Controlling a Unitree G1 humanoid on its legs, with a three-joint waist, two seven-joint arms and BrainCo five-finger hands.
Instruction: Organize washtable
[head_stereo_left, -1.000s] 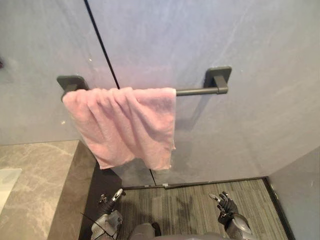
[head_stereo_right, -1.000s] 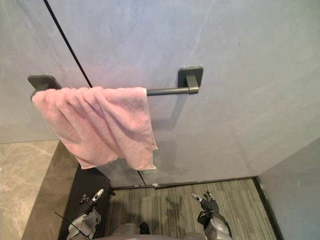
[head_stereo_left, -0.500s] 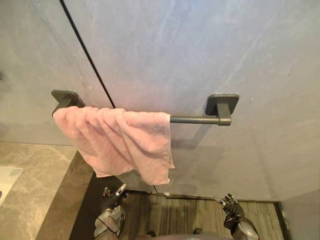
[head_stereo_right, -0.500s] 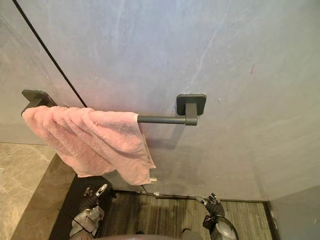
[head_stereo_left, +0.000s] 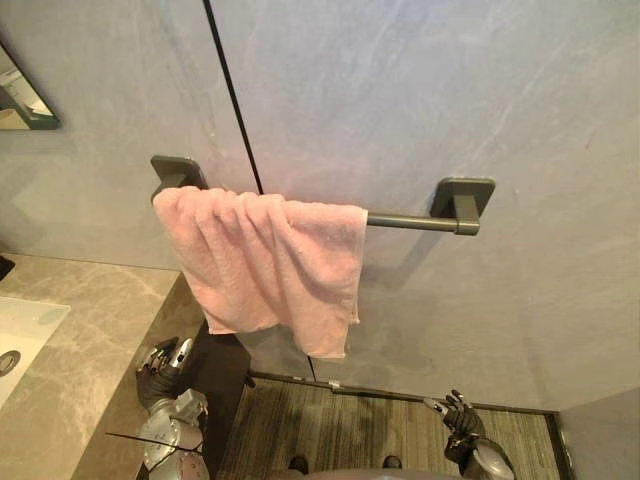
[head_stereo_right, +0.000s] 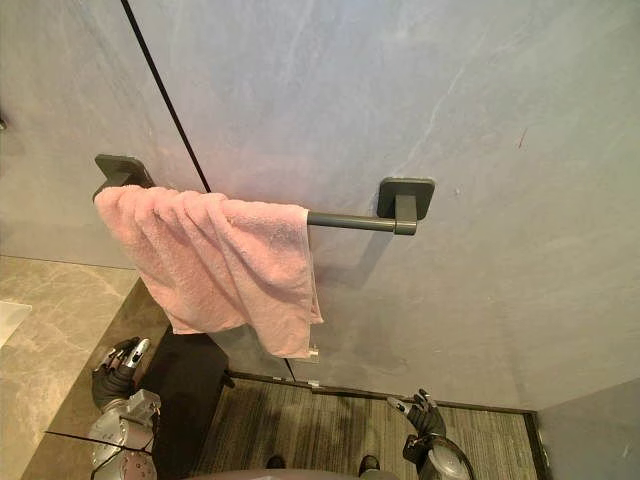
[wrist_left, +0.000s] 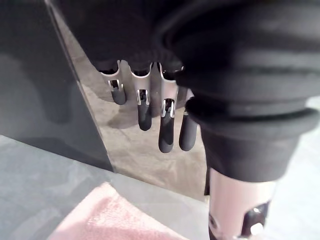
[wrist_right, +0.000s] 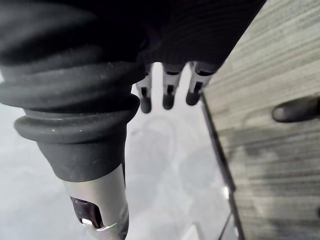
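Head stereo pair facing wall (head_stereo_left: 420, 90), both eyes sharing towel (head_stereo_left: 270, 260) and rail (head_stereo_right: 350, 221), wrist cameras very close along left hand (wrist_left: 167, 125) toward counter (wrist_left: 135, 157), right hand (wrist_right: 168, 96) toward floor (wrist_right: 270, 150)

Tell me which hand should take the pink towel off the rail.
Left. The left hand hangs open beside the counter, almost under the towel bunched at the rail's left end. The right hand is low beneath the bare end, farther off.

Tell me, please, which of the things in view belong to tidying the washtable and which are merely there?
Job in hand: pink towel, bunched along the towel bar; marble counter; white sink; left hand and right hand, both low, open and empty.

Merely there: mirror corner; grey wall; striped floor.
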